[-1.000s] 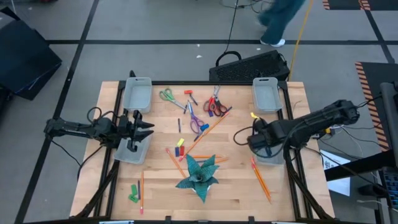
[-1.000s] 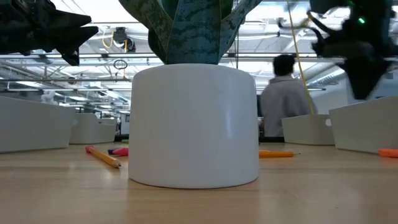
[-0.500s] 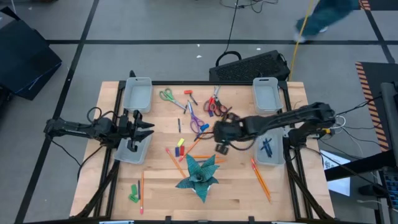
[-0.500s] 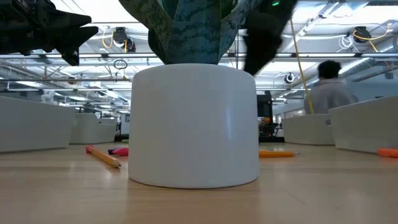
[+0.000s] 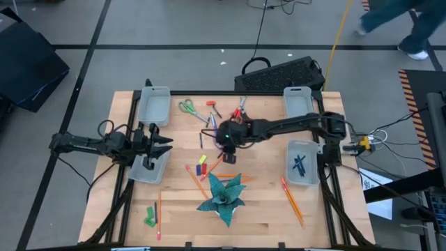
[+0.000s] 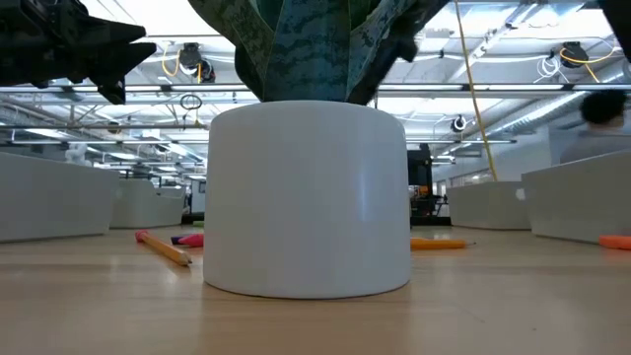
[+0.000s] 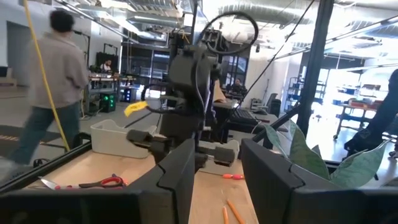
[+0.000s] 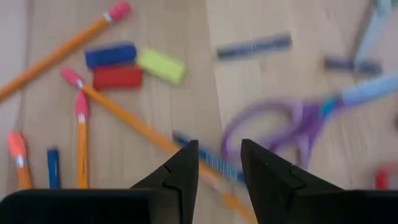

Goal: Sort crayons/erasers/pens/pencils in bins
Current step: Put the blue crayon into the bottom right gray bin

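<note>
Plant (image 5: 223,194): sitting at 6 o'clock from table centre, nearest the front edge; its white pot (image 6: 308,197) is filling the low view.
Pencils (image 5: 293,201): two lying at 4 o'clock near the front right; one more (image 5: 159,213) lying at 7 o'clock beside green pieces (image 5: 150,217).
Erasers (image 5: 202,164): blue, red and yellow blocks lying just at 11 o'clock from the plant, with more pencils (image 8: 121,114) crossing beside them.
Right bin (image 5: 303,163): sitting at 3 o'clock, holding dark blue pens (image 5: 299,164).
Left gripper (image 5: 167,145): hovering at 9 o'clock over the near left bin (image 5: 149,171); fingers (image 7: 177,171) parted with a gap, holding nothing.
Right gripper (image 5: 224,137): reaching across to table centre, over a blue pen (image 8: 208,160) and purple scissors (image 8: 280,121); fingers (image 8: 186,168) standing apart, empty.
Scissors: green pair (image 5: 187,107) at 11 o'clock, red pair (image 5: 240,110) at 12 o'clock.
Far bins: one (image 5: 154,106) at 10 o'clock, one (image 5: 298,103) at 2 o'clock, at the back corners.
Black case: lying beyond the table at 1 o'clock.
Person (image 5: 397,17): walking on the floor at far 2 o'clock.
</note>
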`<state>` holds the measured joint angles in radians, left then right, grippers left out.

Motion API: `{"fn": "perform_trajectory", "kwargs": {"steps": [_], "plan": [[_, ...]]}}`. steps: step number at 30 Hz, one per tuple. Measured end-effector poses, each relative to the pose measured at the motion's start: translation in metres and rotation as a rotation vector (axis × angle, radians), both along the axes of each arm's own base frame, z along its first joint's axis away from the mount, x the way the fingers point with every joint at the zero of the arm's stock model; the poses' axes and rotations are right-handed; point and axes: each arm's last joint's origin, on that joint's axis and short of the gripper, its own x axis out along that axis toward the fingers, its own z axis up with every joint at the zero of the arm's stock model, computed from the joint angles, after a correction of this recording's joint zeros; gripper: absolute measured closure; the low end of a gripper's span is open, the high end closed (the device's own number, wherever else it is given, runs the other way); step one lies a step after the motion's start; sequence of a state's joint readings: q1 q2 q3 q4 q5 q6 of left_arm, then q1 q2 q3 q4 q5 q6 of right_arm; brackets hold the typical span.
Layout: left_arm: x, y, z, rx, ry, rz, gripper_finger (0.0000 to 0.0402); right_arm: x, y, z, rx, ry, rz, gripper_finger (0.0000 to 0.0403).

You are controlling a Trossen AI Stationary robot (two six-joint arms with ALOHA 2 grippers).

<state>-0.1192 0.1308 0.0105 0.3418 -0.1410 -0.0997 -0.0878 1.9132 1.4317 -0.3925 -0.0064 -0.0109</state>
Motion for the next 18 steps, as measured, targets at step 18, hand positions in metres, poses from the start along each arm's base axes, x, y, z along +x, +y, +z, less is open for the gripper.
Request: {"fn": "perform_trajectory", "kwargs": {"steps": [18], "plan": [[0.002,0.001,-0.007,0.004,0.073,0.023,0.0268,0.021,-0.006,-0.028,-0.047,-0.038,0.346,0.029]]}}
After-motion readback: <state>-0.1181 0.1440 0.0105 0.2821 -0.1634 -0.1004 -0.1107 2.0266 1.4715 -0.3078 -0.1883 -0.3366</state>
